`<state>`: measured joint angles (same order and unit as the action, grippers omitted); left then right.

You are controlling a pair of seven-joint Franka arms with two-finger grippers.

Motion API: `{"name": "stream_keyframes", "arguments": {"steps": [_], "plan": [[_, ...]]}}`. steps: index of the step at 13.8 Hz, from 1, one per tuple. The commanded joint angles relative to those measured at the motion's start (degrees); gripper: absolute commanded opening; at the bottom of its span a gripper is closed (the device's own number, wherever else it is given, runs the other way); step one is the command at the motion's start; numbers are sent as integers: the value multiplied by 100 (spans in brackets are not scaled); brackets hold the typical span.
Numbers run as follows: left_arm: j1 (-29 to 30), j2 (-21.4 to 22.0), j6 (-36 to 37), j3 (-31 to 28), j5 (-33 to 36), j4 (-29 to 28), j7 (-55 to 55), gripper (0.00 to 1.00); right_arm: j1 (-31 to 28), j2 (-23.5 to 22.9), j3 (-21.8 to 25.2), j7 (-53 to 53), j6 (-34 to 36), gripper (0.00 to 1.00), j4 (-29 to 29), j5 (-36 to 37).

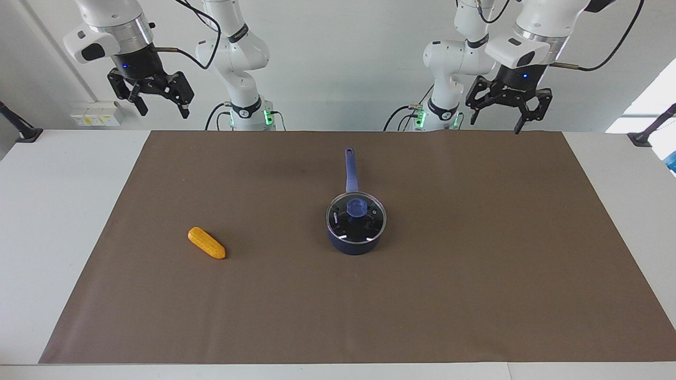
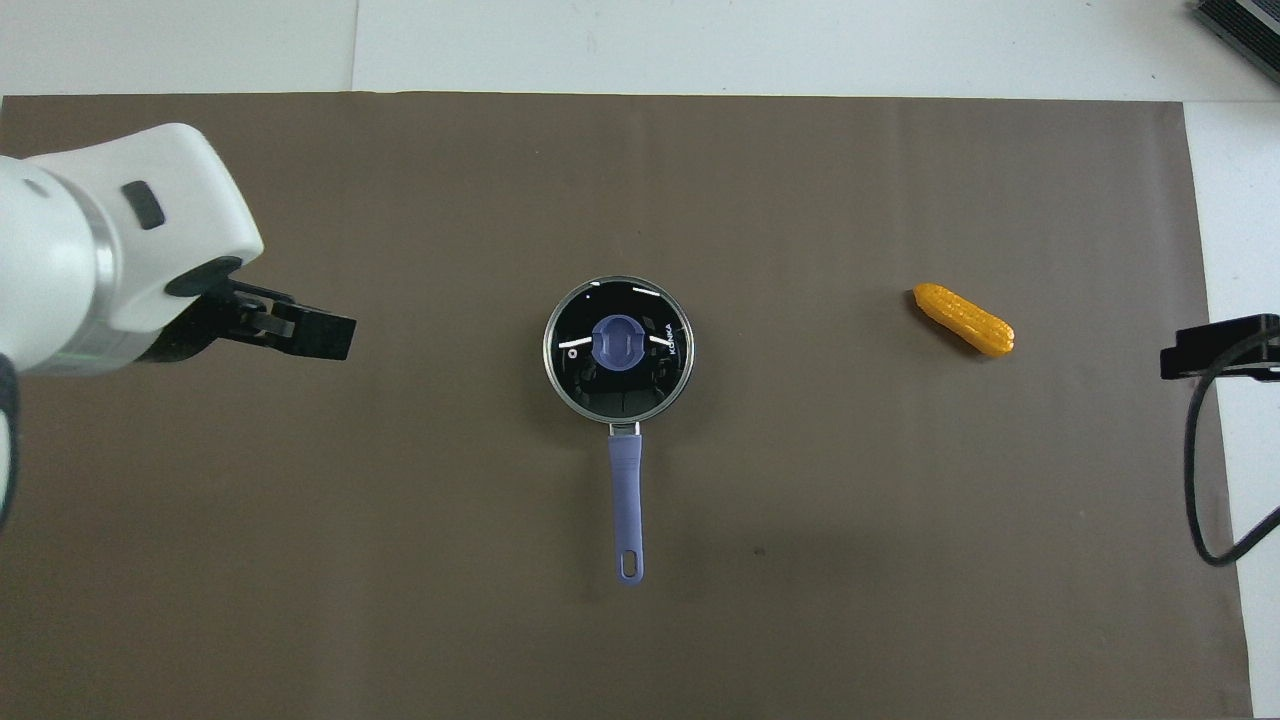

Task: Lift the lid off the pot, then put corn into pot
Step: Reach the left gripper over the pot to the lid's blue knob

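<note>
a: where is the lid (image 1: 356, 216) sitting?
b: on the pot (image 1: 355, 244), frame centre. glass, likely slippery, so aim for the knob (image 1: 356, 208).
a: end effectors?
b: left end effector (image 1: 506, 110) and right end effector (image 1: 154, 98) are hanging with fingers apart in the upper corners.

Bright even light, soft shadows, perhaps slight glare on the lid (image 2: 618, 348).

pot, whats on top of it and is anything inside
The lid sits on the pot, its blue knob at the centre. Through the glass only the black inside shows, with nothing in it. The corn lies apart on the mat.
</note>
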<state>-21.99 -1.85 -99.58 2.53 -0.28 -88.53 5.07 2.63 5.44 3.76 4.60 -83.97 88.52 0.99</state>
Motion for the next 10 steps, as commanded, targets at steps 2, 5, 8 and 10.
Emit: {"name": "stream_keyframes", "arguments": {"steps": [2, 5, 8, 10], "plan": [[-647, -543, -614, -104, 107, -24, 801, 100, -61, 72, 2, -179, 64, 100, 34, -46], [-1043, -1009, -1088, -104, 405, 11, 1627, 100, -79, 72, 20, -161, 65, 100, 25, -46], [-1448, -1589, -1518, -104, 810, 47, 2401, 100, -87, 72, 20, -144, 100, 100, 25, -46], [-1466, -1783, -1775, -104, 828, 47, 2482, 100, -105, 89, 46, -161, 196, 100, 34, -46]]}}
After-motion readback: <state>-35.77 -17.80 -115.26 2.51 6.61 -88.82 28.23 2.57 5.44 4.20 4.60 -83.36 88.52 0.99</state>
